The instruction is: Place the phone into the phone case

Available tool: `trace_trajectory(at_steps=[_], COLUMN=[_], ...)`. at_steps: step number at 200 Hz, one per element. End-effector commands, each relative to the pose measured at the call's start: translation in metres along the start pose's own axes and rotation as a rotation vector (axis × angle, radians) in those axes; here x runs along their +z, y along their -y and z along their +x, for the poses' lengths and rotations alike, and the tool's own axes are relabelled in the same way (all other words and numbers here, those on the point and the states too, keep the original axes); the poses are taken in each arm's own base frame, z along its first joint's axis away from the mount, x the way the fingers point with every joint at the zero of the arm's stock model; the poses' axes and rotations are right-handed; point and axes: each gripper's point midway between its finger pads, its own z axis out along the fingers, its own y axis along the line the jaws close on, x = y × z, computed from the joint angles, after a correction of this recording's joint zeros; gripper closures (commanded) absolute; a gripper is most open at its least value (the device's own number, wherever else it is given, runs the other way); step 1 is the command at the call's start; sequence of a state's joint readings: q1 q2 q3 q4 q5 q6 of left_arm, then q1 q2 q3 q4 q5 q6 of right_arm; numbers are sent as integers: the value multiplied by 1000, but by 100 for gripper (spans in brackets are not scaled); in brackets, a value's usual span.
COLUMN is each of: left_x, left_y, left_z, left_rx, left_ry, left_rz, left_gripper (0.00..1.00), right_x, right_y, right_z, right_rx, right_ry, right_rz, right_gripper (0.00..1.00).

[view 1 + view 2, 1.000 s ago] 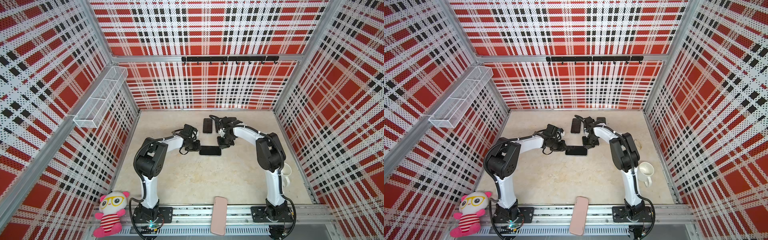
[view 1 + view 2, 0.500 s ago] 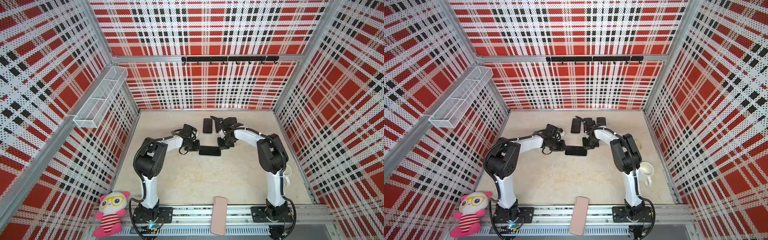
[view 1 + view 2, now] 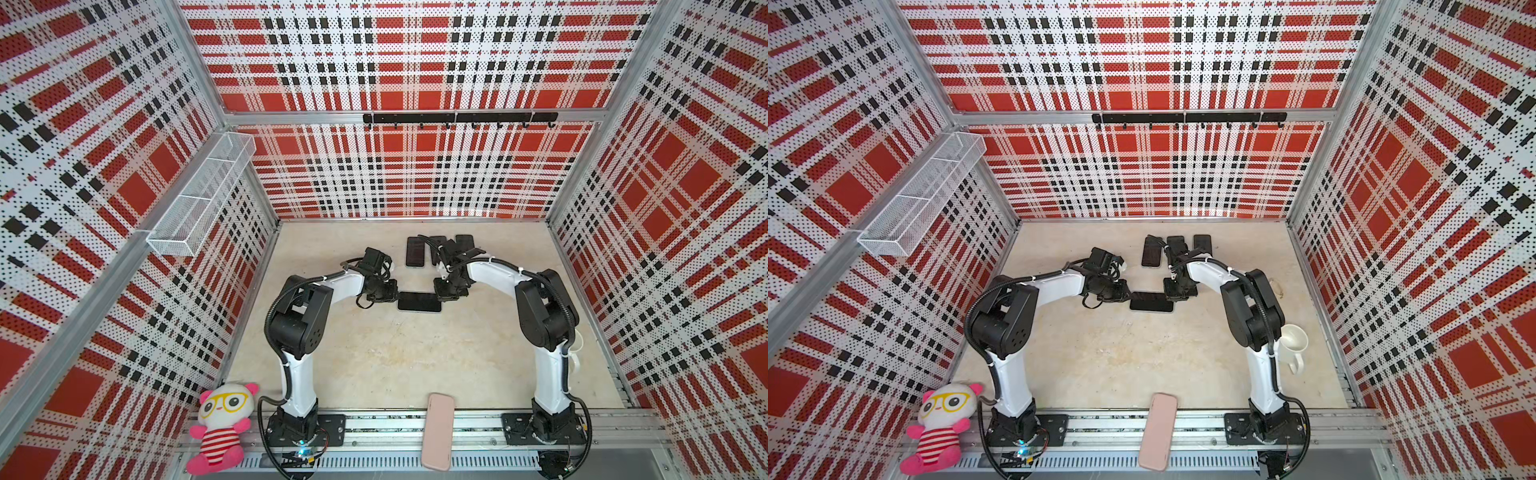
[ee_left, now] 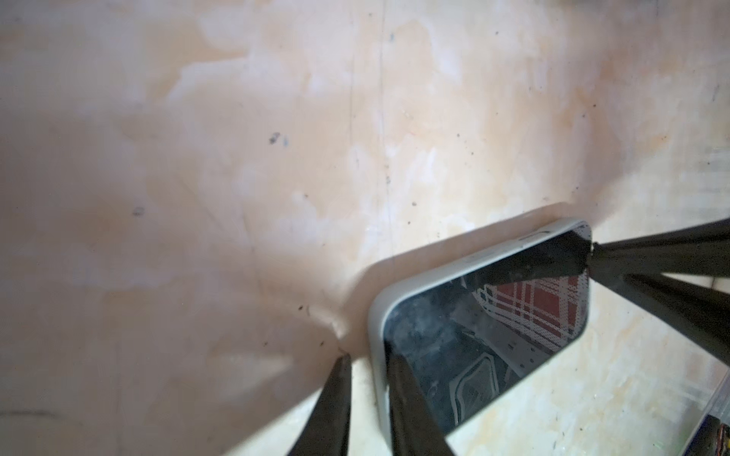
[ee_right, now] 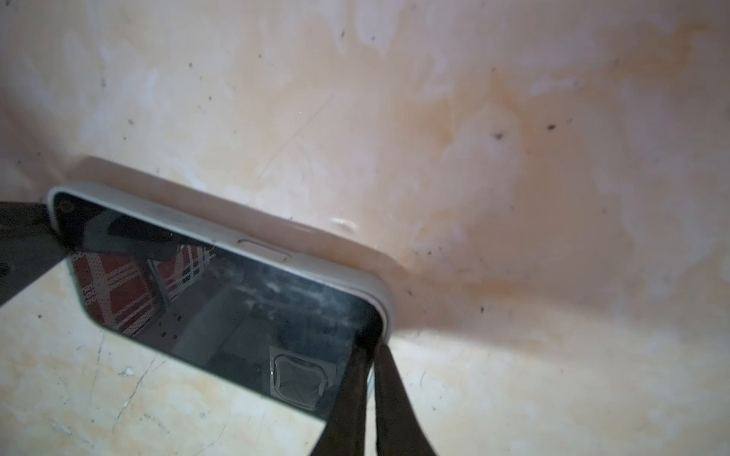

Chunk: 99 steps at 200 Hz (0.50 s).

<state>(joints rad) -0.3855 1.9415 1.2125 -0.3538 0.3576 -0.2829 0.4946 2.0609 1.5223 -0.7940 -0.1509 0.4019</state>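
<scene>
Overhead, in both top views the tips of the left pincer [image 3: 395, 294] and right pincer [image 3: 439, 294] are too small to resolve. The phone [image 3: 419, 301] lies between them on the beige table [image 3: 395, 357], inside plaid walls [image 3: 415, 187].

Left wrist view: one finger hides the phone's near corner; jaws stand narrowly apart astride the case [image 4: 377, 327] rim.

Right wrist view: jaws practically closed at the phone's corner; any pinch is unclear.

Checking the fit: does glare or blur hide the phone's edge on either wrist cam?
Left wrist: phone shows plaid reflections, yet the case rim reads sharp. Right wrist: same reflections, rim sharp, shadow on the table beyond. Both top views: phone too small to judge.
</scene>
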Motion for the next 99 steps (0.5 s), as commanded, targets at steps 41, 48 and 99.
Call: trace_trajectory(at_steps=[41, 48, 99], left_x=[-86, -87, -66], left_y=[25, 28, 40], left_z=[-33, -27, 23], left_rx=[2, 1, -108], left_ry=[244, 254, 247], left_rz=[-27, -19, 85], left_gripper=[65, 64, 43], right_x=[-14, -12, 3], right_y=[3, 5, 8], right_z=[-34, -35, -20], right_rx=[-30, -27, -39], right_ry=[86, 83, 22], right_rz=[18, 20, -10], right_gripper=[94, 93, 68])
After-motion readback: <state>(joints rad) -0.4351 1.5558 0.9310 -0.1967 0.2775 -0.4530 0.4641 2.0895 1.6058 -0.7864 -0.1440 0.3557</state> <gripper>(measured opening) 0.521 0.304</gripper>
